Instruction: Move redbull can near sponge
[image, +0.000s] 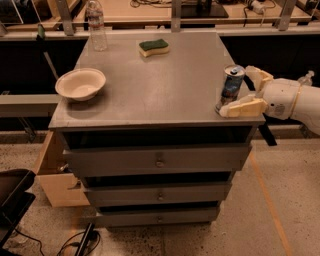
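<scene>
I was at the grasping step. The slim blue-and-silver redbull can (231, 87) stood upright at the right front corner of the grey metal drawer cabinet (165, 95). My cream two-finger gripper (240, 91) reached in from the right with its fingers spread wide, one on either side of the can and not yet clamped. The yellow sponge with the green scrub top (154, 47) lay well apart, at the far edge. Next, I judged, came closing squarely on the can, then lifting it clear and carrying it back and to the left.
</scene>
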